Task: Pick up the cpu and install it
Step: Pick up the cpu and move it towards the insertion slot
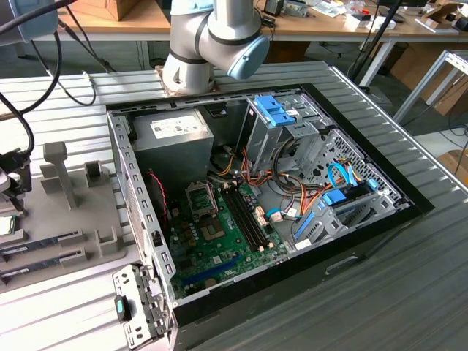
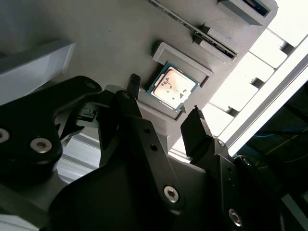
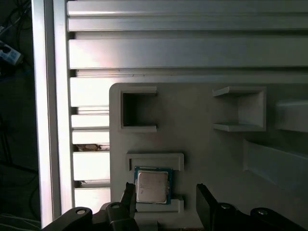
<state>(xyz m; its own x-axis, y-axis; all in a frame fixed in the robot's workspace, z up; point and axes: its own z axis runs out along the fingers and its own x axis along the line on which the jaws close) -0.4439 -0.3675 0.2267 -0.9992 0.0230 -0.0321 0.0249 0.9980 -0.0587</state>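
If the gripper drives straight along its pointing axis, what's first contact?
Probably the cpu in its pocket on the grey tray, lying between the fingers of the open gripper. It sits off-centre, so one finger may catch the pocket rim first; depth is unclear.

A ribbed metal desk (image 1: 409,292) carries an open computer case (image 1: 139,197), lying on its side; a grey moulded tray (image 1: 95,212) sits just beside it, towards the exterior view's left; the cpu (image 3: 152,186) rests flat in one shallow recess of that tray.
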